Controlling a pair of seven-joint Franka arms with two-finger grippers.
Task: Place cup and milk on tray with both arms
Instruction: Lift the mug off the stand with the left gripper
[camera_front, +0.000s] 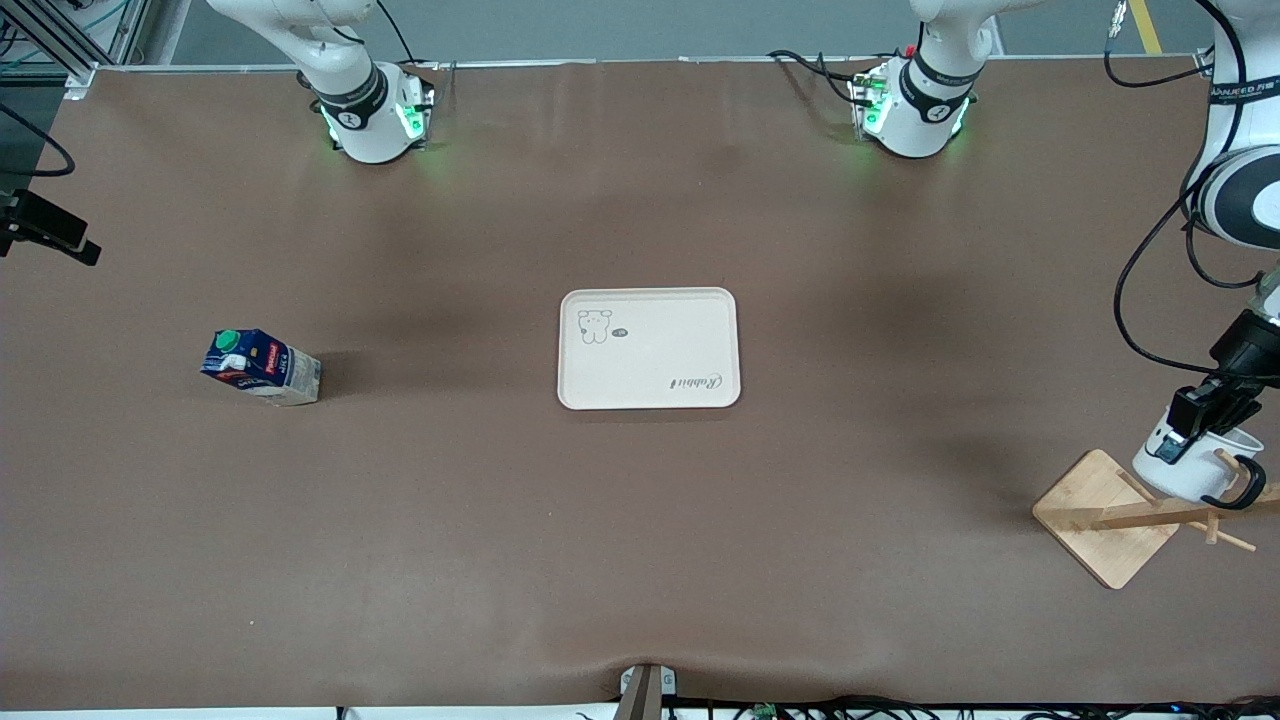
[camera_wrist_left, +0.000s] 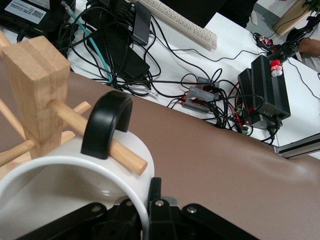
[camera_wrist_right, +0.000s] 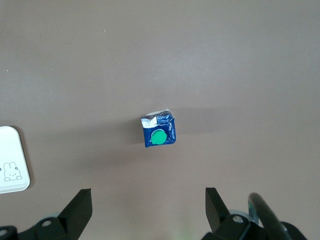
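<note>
The white cup (camera_front: 1190, 465) with a black handle (camera_wrist_left: 106, 125) hangs on a peg of a wooden rack (camera_front: 1100, 515) at the left arm's end of the table. The peg runs through the handle. My left gripper (camera_front: 1195, 425) is shut on the cup's rim (camera_wrist_left: 147, 200), one finger inside and one outside. The dark blue milk (camera_front: 262, 367) with a green cap stands upright near the right arm's end. My right gripper (camera_wrist_right: 147, 195) is open and empty, high over the milk (camera_wrist_right: 159, 132); its fingers show at the left edge of the front view. The cream tray (camera_front: 648, 348) lies empty mid-table.
The rack's post (camera_wrist_left: 37, 90) and pegs stand close around the cup. Cables and black boxes (camera_wrist_left: 265, 90) lie off the table's edge near the rack. A corner of the tray (camera_wrist_right: 10, 165) shows in the right wrist view. My black right gripper juts in at the right arm's end.
</note>
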